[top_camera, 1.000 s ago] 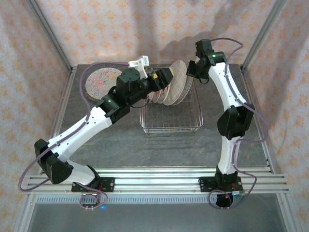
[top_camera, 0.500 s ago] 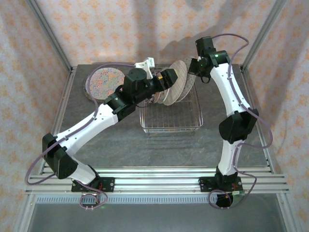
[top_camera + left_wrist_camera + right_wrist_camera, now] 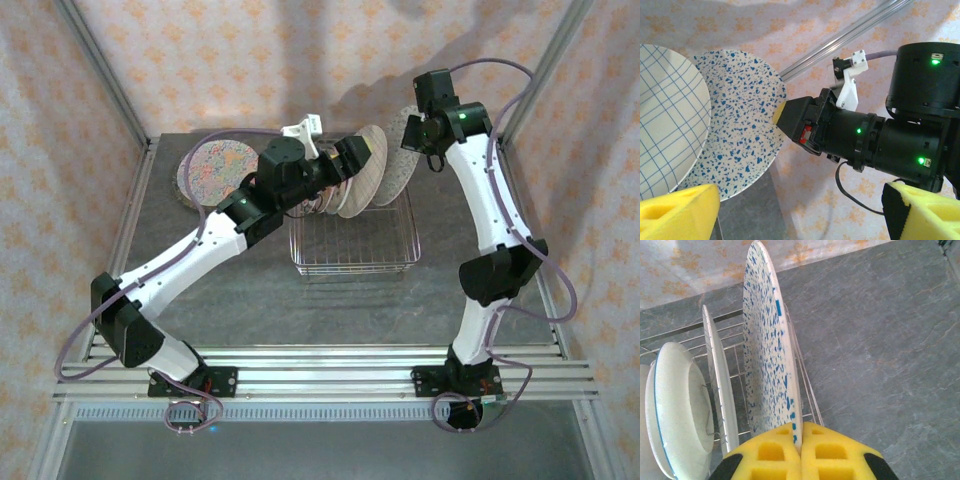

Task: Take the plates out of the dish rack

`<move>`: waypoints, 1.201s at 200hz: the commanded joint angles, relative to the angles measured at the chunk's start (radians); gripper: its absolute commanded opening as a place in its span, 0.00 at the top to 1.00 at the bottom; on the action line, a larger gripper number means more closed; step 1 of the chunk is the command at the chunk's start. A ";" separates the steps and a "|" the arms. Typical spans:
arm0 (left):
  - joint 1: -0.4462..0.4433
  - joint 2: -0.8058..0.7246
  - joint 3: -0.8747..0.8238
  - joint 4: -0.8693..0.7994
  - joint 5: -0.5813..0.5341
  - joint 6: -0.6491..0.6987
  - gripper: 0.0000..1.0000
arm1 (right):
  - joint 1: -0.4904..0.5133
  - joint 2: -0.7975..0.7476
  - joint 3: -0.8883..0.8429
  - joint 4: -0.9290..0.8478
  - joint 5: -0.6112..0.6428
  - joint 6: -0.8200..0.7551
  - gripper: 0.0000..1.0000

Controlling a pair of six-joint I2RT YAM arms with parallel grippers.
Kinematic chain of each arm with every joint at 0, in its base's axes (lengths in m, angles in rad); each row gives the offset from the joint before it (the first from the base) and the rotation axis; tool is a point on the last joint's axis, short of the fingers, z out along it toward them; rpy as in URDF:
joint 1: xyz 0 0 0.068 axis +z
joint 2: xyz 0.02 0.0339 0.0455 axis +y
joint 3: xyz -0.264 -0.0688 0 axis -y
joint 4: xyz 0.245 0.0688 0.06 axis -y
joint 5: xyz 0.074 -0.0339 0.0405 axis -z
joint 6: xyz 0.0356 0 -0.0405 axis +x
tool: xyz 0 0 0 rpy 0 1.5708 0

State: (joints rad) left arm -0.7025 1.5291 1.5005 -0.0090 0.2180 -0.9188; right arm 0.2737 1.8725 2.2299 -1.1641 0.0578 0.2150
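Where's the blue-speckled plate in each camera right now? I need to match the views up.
Top external: the blue-speckled plate is upper centre, rightmost of the upright plates at the dish rack's far end.
Left wrist: left of centre, face on, beside the plaid plate.
Right wrist: centre, edge on, rising from the bottom edge.
Shared landmark: the right gripper, shut on its rim.

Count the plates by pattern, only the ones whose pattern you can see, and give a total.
Floral plate, flat on the table: 1
Blue-speckled plate, gripped by the right hand: 1
Plaid plate, standing in the dish rack: 1
White blue-rimmed plate, in the rack: 1
Total: 4. Further plates in the rack are too hidden to count.
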 commanded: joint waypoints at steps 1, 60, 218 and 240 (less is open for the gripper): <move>-0.005 0.045 0.064 0.004 0.035 -0.057 0.15 | 0.005 -0.087 0.050 -0.011 0.111 -0.031 1.00; -0.013 0.157 0.141 0.000 0.054 -0.329 0.15 | 0.005 -0.182 0.063 -0.025 0.219 -0.034 1.00; -0.081 0.519 0.377 0.275 0.057 -0.664 0.12 | -0.050 -0.254 0.270 -0.089 0.209 0.205 1.00; -0.080 0.573 0.454 0.252 0.089 -0.664 0.13 | -0.065 -0.265 0.267 -0.088 0.168 0.241 1.00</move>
State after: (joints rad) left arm -0.7773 2.0663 1.8656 0.1989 0.2661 -1.5707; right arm 0.2218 1.6466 2.4622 -1.2800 0.2623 0.3862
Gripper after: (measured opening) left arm 0.876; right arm 0.042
